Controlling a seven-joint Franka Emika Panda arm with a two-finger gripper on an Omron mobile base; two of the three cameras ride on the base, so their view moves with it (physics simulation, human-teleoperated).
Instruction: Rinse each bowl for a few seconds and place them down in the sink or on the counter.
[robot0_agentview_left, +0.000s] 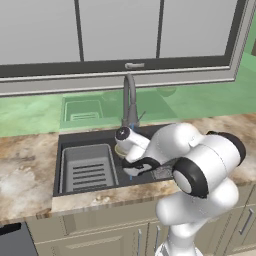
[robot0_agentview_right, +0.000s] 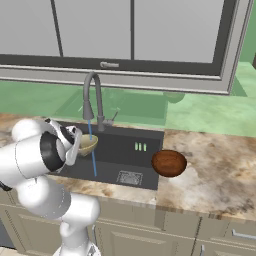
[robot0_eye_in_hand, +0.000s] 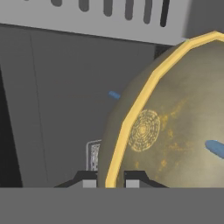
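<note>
My gripper is shut on the rim of the shiny olive-gold bowl, which passes between the two finger tips. It holds the bowl tilted above the dark sink, under the faucet spout. A thin blue stream of water falls from the spout past the bowl, and blue drops show on the bowl's inside in the hand view. The dark reddish-brown bowl rests on the counter at the sink's right edge. In the left base view my arm hides most of the held bowl.
The curved grey faucet stands behind the sink. A lighter grey slotted tray fills the basin's left half. The square drain lies in the floor of the right half. Mottled counter runs to both sides.
</note>
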